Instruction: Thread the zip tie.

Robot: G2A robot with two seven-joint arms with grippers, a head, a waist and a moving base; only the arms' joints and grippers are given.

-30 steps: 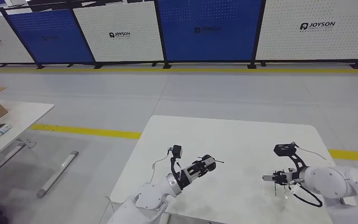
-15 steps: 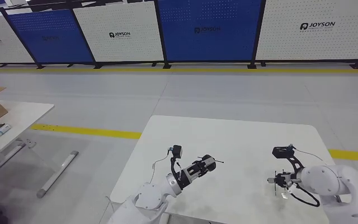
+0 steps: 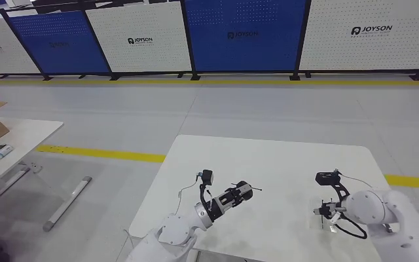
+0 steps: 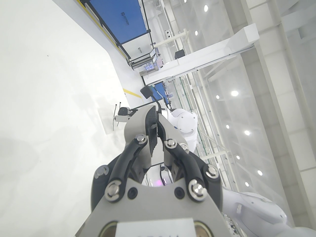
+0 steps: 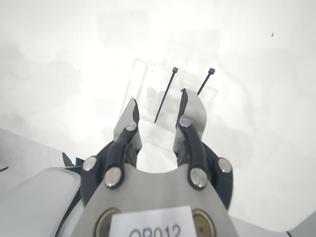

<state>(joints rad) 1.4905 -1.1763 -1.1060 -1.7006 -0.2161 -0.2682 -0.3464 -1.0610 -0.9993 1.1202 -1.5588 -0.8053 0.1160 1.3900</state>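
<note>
We see the white tabletop [image 3: 275, 157] with both arms over its near side. The left hand [image 3: 245, 190] is at the near left part and points across the tabletop toward the other arm. Its fingers [image 4: 138, 124] are pressed together. In the top view a thin black strip, the held zip tie [image 3: 256, 189], sticks out sideways from the tips, so we take this hand as clamped on it (in the left wrist view the strip is too small to make out between the pads). The right hand [image 3: 319, 211] is at the near right part of the tabletop, well apart from the left hand, and its two fingers [image 5: 197, 109] are spread apart. It points down at a clear plastic holder [image 5: 139, 75] that sits on the tabletop, and two more black zip ties are on this holder. The middle zip tie [image 5: 166, 94] appears in the gap between the spread fingers, with its square head at the far end and its thin tail toward the hand; we cannot tell if a finger touches it. The outer zip tie [image 5: 205, 81] is just beside it but apart from it, and its lower part is hidden behind one finger. Whether the two ties lie flat on the holder or stand up from it, we cannot tell. Behind the tabletop there is a grey floor with a yellow line [image 3: 98, 153], and further back a row of blue and white panels [image 3: 245, 33].
</note>
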